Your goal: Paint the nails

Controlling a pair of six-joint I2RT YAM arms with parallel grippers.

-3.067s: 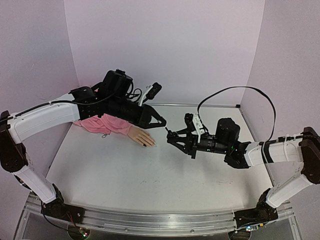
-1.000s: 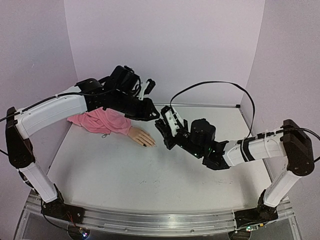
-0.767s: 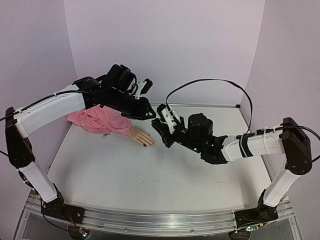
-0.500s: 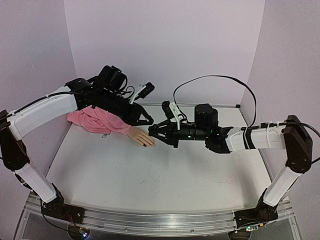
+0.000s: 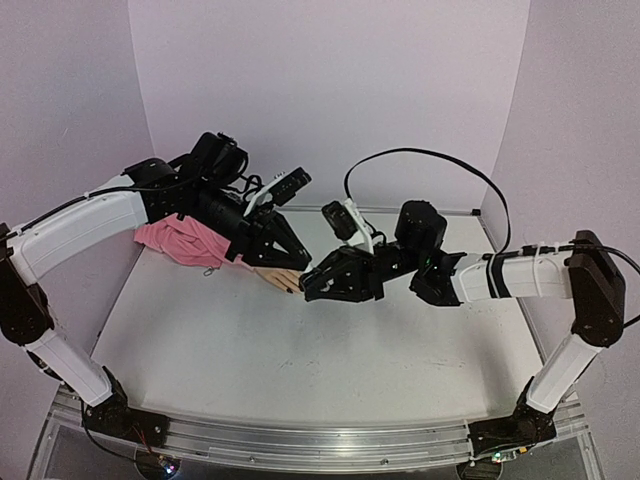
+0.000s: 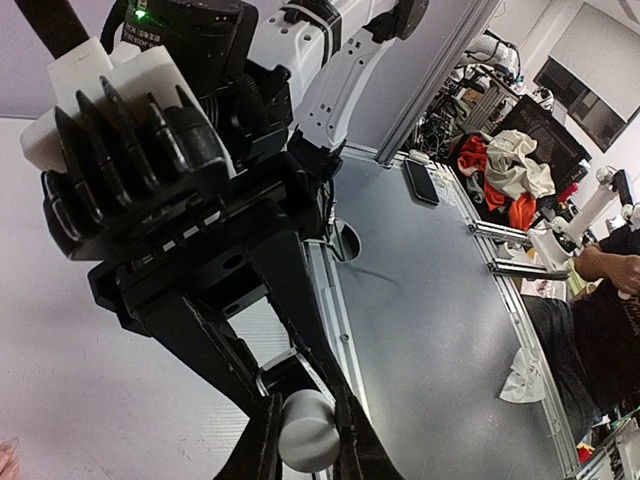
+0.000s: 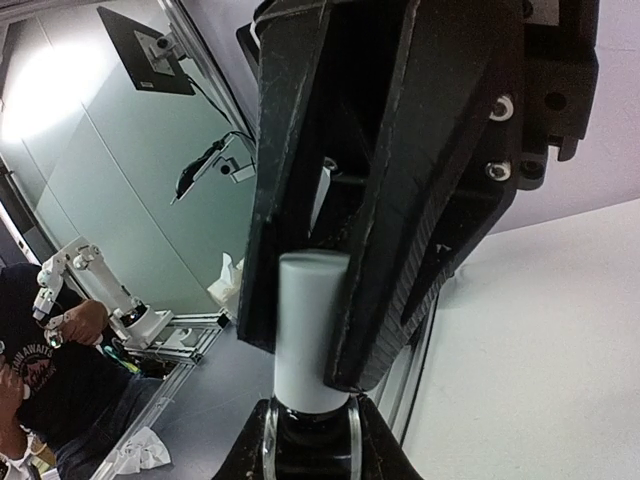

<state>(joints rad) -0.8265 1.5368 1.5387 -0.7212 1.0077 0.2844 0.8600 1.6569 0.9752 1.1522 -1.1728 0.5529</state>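
The nails cannot be made out: they sit at the tip of the beige mannequin hand, which lies on the desk with its fingertips hidden under the two meeting arms. The pink sleeve trails behind the hand. Just over the hand's tip the left gripper has its fingers closed on a pale cylinder, and the right gripper clasps the dark base beneath that cylinder
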